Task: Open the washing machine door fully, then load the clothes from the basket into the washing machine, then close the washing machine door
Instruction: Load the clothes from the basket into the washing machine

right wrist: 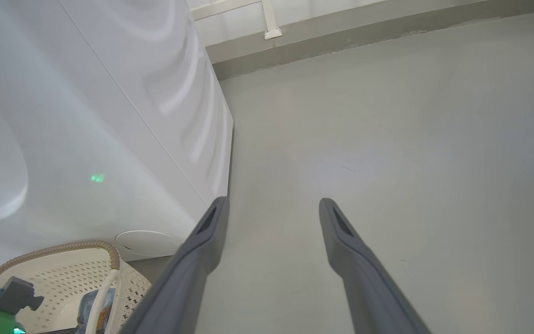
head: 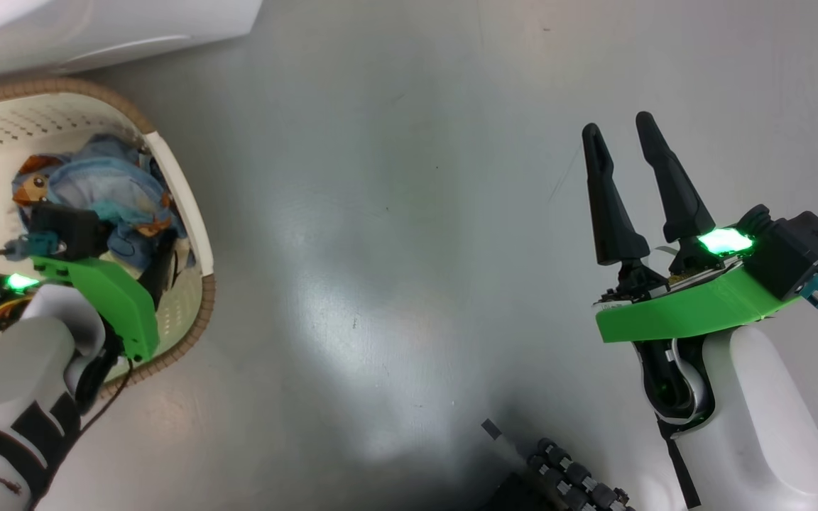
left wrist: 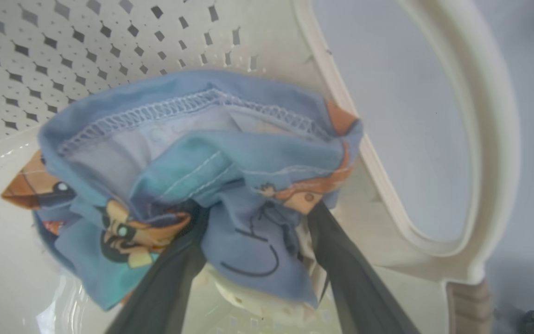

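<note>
The clothes (left wrist: 202, 153) are soft, light and limp: thin blue printed fabric, crumpled into a loose heap with a stitched hem on top. I judge they will weigh almost nothing, sag and trail when lifted, and slip free if I pinch only a single edge. The best hold is the thick bunched fold in the middle of the heap, where several layers stack together.

The heap sits inside the basket (left wrist: 494, 139), close to the handle end. My left pincer (left wrist: 255, 213) is down in the basket with its jaws spread wide and gripping nothing yet. Its two dark fingers (left wrist: 165, 287) straddle the bundle, and the tips are in view against the lower folds. Cloth lies between them and behind them. Something cream shows beneath, and I cannot tell whether it is cloth or the basket's floor.

My right pincer (head: 618, 128) hangs open and empty over the bare floor (head: 380, 248), well apart from the basket, with the washing machine (right wrist: 86, 116) to one side.
</note>
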